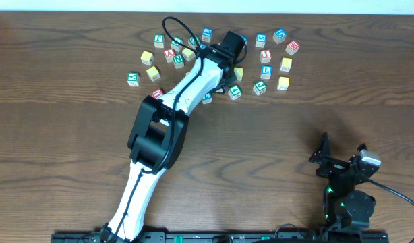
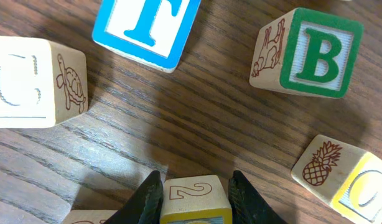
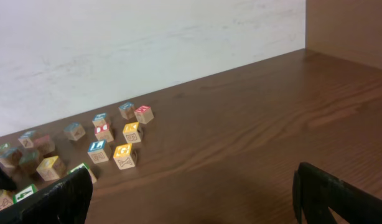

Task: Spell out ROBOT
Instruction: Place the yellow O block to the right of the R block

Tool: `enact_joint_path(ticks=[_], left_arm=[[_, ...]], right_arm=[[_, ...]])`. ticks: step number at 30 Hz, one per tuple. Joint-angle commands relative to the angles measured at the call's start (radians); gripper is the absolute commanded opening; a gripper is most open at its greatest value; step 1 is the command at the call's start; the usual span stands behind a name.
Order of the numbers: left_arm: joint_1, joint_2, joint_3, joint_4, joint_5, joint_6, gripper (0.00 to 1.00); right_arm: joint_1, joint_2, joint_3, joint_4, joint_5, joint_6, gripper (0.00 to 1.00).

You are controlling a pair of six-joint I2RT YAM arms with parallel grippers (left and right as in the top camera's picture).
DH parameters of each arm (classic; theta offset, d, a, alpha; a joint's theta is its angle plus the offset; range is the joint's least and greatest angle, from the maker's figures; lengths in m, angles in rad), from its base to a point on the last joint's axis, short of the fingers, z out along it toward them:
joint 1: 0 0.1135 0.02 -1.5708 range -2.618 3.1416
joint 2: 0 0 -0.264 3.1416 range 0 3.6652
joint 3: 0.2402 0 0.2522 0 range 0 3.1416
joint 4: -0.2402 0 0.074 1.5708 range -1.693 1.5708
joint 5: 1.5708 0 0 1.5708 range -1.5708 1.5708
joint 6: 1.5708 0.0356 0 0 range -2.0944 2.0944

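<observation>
Several wooden letter blocks lie scattered at the far middle of the table. My left gripper reaches into the cluster. In the left wrist view its fingers sit tight on both sides of a yellow-edged block with a "2" on its side, resting on the wood. Ahead of it lie a blue T block, a green B block, a C block and a yellow block with a pineapple. My right gripper is open and empty, far from the blocks.
More blocks stand right of the left wrist and left of it. The right wrist view shows the cluster at the far left, a white wall behind, and bare wood between its fingers.
</observation>
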Motion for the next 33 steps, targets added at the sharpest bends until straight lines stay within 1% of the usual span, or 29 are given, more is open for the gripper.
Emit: enact_joint_path(ticks=[1, 3, 7, 9, 10, 13, 14, 15, 17, 18, 21, 25, 29, 31, 33], left_arm=[[-0.002, -0.018, 0.023, -0.005, -0.013, 0.097, 0.14], [-0.002, -0.066, 0.032, -0.010, -0.012, 0.191, 0.14], [-0.002, -0.193, 0.032, -0.060, -0.012, 0.298, 0.14], [-0.002, -0.268, 0.032, -0.117, -0.012, 0.346, 0.15], [-0.002, -0.298, 0.032, -0.147, -0.012, 0.359, 0.14], [-0.007, -0.392, 0.032, -0.307, -0.013, 0.388, 0.14], [-0.009, -0.404, 0.032, -0.355, -0.013, 0.388, 0.14], [-0.014, -0.410, 0.031, -0.444, -0.013, 0.388, 0.14], [-0.026, -0.409, 0.003, -0.537, -0.013, 0.386, 0.14], [-0.031, -0.409, -0.021, -0.551, -0.013, 0.377, 0.14], [-0.050, -0.409, -0.110, -0.538, -0.013, 0.368, 0.14], [-0.077, -0.409, -0.253, -0.478, -0.012, 0.348, 0.14], [-0.076, -0.409, -0.390, -0.391, -0.013, 0.346, 0.14], [-0.063, -0.409, -0.478, -0.313, -0.013, 0.347, 0.14], [-0.062, -0.409, -0.524, -0.265, -0.013, 0.351, 0.13]], right_arm=[[-0.002, -0.005, -0.001, -0.003, 0.005, 0.007, 0.99], [-0.002, -0.005, -0.001, -0.003, 0.005, 0.007, 0.99], [-0.002, -0.005, -0.001, -0.003, 0.005, 0.007, 0.99], [-0.002, -0.005, -0.001, -0.003, 0.005, 0.007, 0.99], [-0.002, -0.005, -0.001, -0.003, 0.005, 0.007, 0.99], [-0.002, -0.005, -0.001, -0.003, 0.005, 0.007, 0.99], [-0.002, -0.005, -0.001, -0.003, 0.005, 0.007, 0.99], [-0.002, -0.005, -0.001, -0.003, 0.005, 0.007, 0.99], [-0.002, -0.005, -0.001, -0.003, 0.005, 0.007, 0.99], [-0.002, -0.005, -0.001, -0.003, 0.005, 0.007, 0.99], [-0.002, -0.005, -0.001, -0.003, 0.005, 0.007, 0.99], [-0.002, -0.005, -0.001, -0.003, 0.005, 0.007, 0.99], [-0.002, -0.005, -0.001, -0.003, 0.005, 0.007, 0.99], [-0.002, -0.005, -0.001, -0.003, 0.005, 0.007, 0.99], [-0.002, -0.005, -0.001, -0.003, 0.005, 0.007, 0.99]])
